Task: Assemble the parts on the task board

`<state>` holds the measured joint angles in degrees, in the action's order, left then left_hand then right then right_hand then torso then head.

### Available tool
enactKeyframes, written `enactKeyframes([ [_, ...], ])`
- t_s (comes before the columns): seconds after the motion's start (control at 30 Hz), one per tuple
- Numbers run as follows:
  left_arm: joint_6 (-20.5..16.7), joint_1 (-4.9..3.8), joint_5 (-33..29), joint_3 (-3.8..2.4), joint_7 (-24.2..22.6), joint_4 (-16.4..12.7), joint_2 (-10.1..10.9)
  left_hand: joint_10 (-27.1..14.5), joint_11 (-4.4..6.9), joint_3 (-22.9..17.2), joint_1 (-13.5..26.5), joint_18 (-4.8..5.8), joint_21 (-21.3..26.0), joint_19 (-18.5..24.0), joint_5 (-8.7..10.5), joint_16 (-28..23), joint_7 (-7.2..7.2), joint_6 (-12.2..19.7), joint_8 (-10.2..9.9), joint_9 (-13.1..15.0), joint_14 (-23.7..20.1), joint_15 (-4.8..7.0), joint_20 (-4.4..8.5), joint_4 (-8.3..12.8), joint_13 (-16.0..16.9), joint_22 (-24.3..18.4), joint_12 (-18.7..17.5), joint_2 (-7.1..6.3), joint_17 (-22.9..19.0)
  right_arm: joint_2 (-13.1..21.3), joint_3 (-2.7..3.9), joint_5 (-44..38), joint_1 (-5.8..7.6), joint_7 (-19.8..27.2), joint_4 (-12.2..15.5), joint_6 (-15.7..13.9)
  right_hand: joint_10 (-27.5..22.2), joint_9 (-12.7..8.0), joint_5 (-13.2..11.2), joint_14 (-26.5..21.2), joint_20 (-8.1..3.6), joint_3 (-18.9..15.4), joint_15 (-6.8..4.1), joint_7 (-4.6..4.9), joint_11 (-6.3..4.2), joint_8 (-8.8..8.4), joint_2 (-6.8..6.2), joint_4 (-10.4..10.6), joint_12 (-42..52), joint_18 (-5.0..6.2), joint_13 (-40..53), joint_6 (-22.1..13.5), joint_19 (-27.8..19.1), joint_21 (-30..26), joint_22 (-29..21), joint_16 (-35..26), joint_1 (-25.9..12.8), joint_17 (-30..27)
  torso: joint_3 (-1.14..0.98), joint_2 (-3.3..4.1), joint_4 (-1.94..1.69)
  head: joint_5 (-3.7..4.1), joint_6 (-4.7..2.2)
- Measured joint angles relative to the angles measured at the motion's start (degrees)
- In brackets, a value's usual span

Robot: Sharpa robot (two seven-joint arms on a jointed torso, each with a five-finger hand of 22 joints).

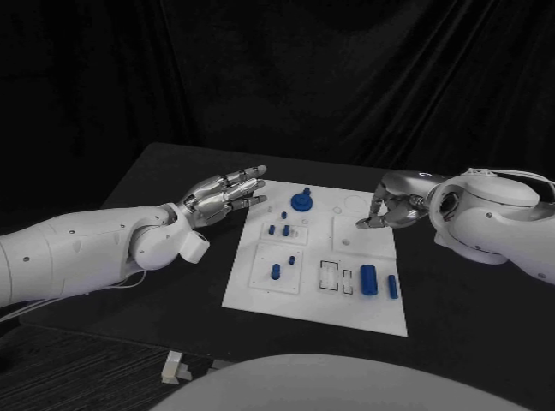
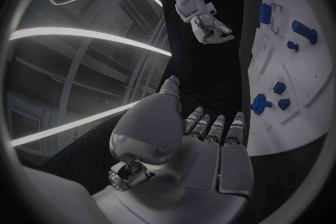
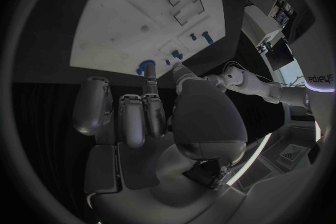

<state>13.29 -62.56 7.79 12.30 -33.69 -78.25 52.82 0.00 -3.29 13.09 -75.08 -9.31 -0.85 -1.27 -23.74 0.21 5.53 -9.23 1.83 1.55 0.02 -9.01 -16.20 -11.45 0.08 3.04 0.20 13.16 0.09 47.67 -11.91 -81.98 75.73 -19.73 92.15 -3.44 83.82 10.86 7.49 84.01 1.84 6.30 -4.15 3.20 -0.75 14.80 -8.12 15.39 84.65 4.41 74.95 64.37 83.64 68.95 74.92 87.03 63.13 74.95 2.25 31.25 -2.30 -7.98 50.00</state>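
The white task board (image 1: 313,301) lies mid-table. On it are a blue round knob (image 1: 302,202) at the far edge, small blue pegs (image 1: 277,229) and a longer peg (image 1: 277,272) on the left side, and a blue cylinder (image 1: 369,280) beside a thin blue bar (image 1: 392,287) near the right edge. My left hand (image 1: 229,195) hovers at the board's far left corner, fingers straight and apart, holding nothing. My right hand (image 1: 395,208) hangs over the far right part of the board with its fingers curled down. I see nothing between them.
The black table (image 1: 166,197) extends around the board on every side. Rectangular slots (image 1: 336,276) sit left of the cylinder. In the left wrist view the board (image 2: 294,123) lies beyond my left hand (image 2: 203,145), with the right hand (image 2: 210,28) farther off.
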Motion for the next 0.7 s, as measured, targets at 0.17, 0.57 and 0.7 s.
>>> enactKeyframes([
  [0.17, 0.0, 0.01, 0.0, 0.0, 0.0, -0.02, 0.04, 0.0, 0.0, 0.0, 0.0, 0.0, 0.0, 0.0, -0.12, 0.0, 0.21, -0.21, 0.15, 0.01, -0.08, -0.33, 0.0, 0.0, 0.0, 0.05, 0.0, 0.0, 0.0, -0.21, -0.03, 0.72, -0.83, -5.9, -0.97, 6.15, 0.2, 2.32, -0.88, 0.03, -0.64, -0.98, -1.13, -1.21, -0.84, 1.54, -0.38, 0.98, 3.01, -0.9, 0.0, 3.7, 0.42, 5.61, 0.0, 1.6, -6.68, 0.0, -0.01, 0.04, 0.03, 1.18, 0.0],
  [0.57, 0.09, 0.02, 0.0, 0.0, -0.04, -0.13, 0.26, 0.2, -0.19, 0.0, -0.23, 0.0, 0.0, 0.0, -0.23, 0.0, 0.21, -0.62, 0.27, 0.07, 0.0, -0.42, 0.0, 0.0, 0.01, 0.04, 0.0, 0.22, -0.01, -1.07, -0.04, 3.36, -3.46, -11.46, -2.95, 12.63, 0.18, 8.84, 0.19, -0.01, -2.16, -1.14, -2.66, -2.81, -2.09, 3.28, 0.6, 1.14, 5.16, -0.89, -0.01, 7.29, 0.3, 8.77, -0.01, 2.82, -9.79, -0.01, -0.06, 0.14, -0.02, 3.68, 0.0],
  [0.7, 0.16, 0.03, 0.0, 0.0, -0.04, -0.05, 0.19, 0.2, -0.19, 0.0, -0.23, 0.0, 0.0, 0.0, -0.23, 0.0, 0.41, -0.82, 0.27, 0.07, 0.0, -0.42, 0.0, 0.0, 0.01, 0.04, 0.0, 0.22, -0.03, -1.22, -0.04, 3.87, -3.79, -12.08, -3.1, 13.13, 0.17, 9.1, 0.19, -0.01, -2.16, -1.14, -2.66, -2.81, -2.09, 3.28, 0.65, 1.14, 5.16, -0.88, -0.01, 7.29, 0.3, 9.09, -0.01, 2.82, -9.83, -0.01, -0.06, 0.13, -0.03, 3.86, 0.0],
])
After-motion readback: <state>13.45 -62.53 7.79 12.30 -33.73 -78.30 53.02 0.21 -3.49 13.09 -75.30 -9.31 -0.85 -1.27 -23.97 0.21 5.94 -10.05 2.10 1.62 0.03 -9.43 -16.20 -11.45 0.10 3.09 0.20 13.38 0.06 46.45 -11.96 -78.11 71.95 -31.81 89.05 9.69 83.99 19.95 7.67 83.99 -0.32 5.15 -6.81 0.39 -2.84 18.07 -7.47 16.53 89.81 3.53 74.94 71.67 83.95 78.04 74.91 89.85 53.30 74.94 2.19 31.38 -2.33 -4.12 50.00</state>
